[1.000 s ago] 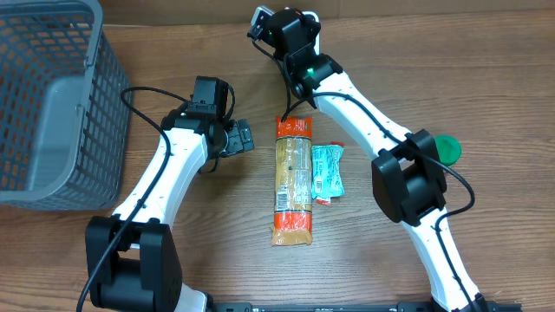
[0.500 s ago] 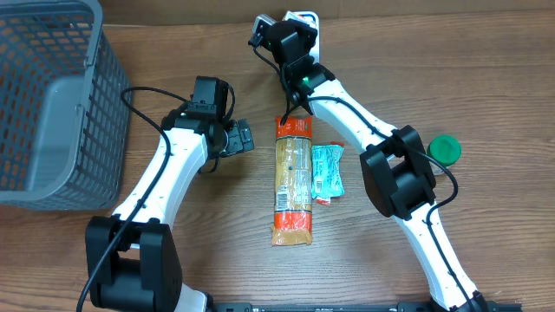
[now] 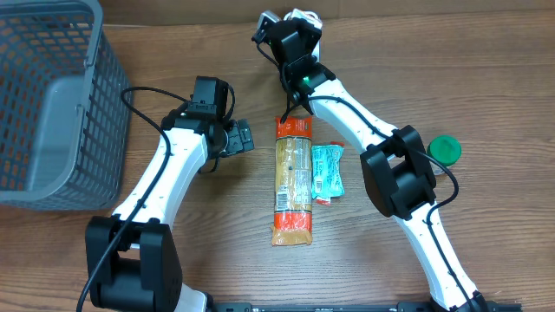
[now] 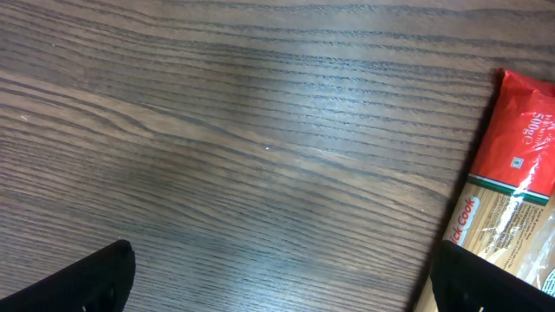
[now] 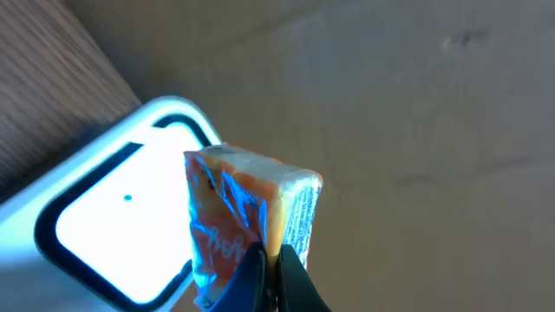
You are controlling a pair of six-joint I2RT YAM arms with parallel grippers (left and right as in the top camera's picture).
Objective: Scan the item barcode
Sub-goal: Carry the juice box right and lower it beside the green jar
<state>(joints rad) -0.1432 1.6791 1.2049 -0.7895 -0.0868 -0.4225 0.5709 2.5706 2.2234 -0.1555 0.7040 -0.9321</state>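
Right gripper [image 5: 265, 260] clamps the orange packet [image 5: 250, 208] by one edge at the scanner [image 5: 108, 230]; a twist could spoil the scan.

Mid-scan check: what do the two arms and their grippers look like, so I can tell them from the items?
The left arm and right arm have white links, black joints and loose black cables. A green light glows on the right arm. The gripper fingers are black.

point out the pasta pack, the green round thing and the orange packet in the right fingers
pasta pack [image 3: 293, 178], overhead view, its clear middle section
green round thing [image 3: 446, 149], overhead view, middle of its top
orange packet [image 5: 227, 217], right wrist view, its orange front face
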